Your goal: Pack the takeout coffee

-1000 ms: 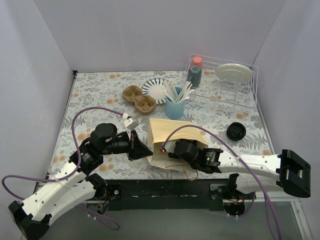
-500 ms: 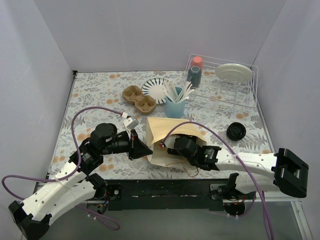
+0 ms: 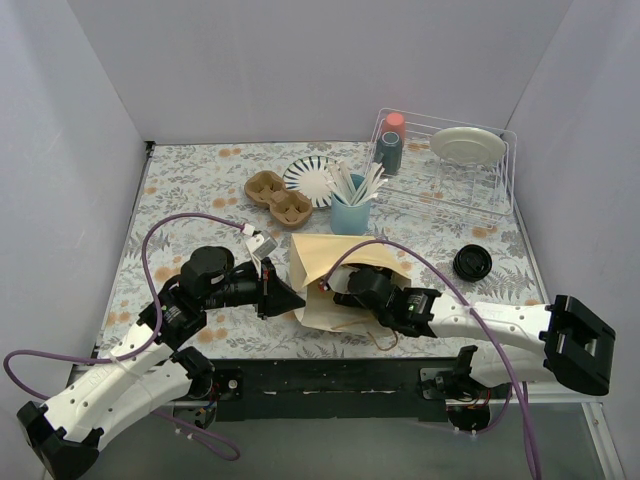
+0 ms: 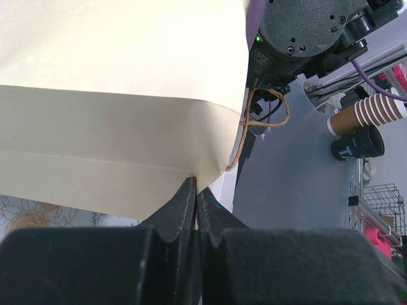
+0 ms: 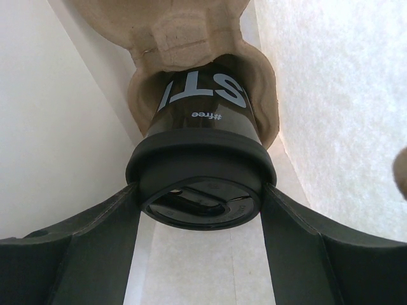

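A tan paper bag (image 3: 325,262) stands upright in the middle of the table, its mouth facing up. My left gripper (image 3: 297,301) is shut on the bag's upper edge (image 4: 191,168), the fingertips (image 4: 186,190) pinching the paper. My right gripper (image 5: 200,200) is inside the bag, hidden in the top view behind the wrist (image 3: 372,290). It is shut on the black lid (image 5: 200,175) of a dark coffee cup (image 5: 203,105). The cup sits in a brown pulp carrier (image 5: 168,25) with the bag's walls on both sides.
A second pulp carrier (image 3: 278,198), a striped plate (image 3: 308,175) and a blue cup of stirrers (image 3: 350,212) stand behind the bag. A wire rack (image 3: 450,170) holds cups and a plate at back right. A loose black lid (image 3: 472,263) lies right of the bag.
My right arm has pushed further into the bag, toward the back left, and the bag's top has lifted slightly. My left gripper has kept its hold and place.
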`<state>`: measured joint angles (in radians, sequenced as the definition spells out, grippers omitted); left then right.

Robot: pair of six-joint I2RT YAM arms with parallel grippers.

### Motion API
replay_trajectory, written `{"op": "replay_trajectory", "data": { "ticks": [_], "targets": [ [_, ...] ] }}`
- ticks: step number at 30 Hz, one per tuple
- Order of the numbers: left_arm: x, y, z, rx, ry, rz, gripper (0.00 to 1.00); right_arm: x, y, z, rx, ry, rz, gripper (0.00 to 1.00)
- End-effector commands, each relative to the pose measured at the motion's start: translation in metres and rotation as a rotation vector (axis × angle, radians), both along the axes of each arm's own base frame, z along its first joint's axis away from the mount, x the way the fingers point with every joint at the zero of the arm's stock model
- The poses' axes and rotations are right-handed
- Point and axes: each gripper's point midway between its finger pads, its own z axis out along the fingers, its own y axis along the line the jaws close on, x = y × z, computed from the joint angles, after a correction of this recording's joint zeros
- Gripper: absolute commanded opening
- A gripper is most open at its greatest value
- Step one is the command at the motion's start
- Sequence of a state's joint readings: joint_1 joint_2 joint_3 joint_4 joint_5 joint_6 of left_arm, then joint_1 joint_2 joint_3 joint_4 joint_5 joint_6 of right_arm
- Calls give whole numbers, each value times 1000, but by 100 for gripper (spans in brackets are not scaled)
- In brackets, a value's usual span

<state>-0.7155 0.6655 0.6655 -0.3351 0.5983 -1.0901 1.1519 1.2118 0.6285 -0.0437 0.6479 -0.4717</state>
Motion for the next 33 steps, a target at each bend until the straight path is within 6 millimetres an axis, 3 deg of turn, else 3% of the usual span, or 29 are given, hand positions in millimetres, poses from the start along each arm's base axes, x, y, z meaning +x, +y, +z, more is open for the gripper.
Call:
{"op": "replay_trajectory", "data": {
  "ticks": [1, 9, 11, 17, 20, 33],
  "targets": [
    [-10, -3, 18, -41, -5, -57, 0, 8, 3, 23, 58, -18, -25, 56],
    [14, -6, 37, 10, -8, 35, 1, 6, 5, 55, 69, -48, 24, 70],
    [18, -7, 40, 15, -6, 51, 0, 3, 5, 59, 74, -31, 35, 78],
    [22, -7, 45, 31, 15, 74, 0, -6, -3, 66, 74, 12, 38, 85],
    [20, -7, 43, 33, 25, 66, 0, -12, -7, 65, 80, 45, 38, 98],
    [19, -8, 43, 46, 33, 53, 3, -26, -8, 95, 145, 122, 42, 96]
  ]
}}
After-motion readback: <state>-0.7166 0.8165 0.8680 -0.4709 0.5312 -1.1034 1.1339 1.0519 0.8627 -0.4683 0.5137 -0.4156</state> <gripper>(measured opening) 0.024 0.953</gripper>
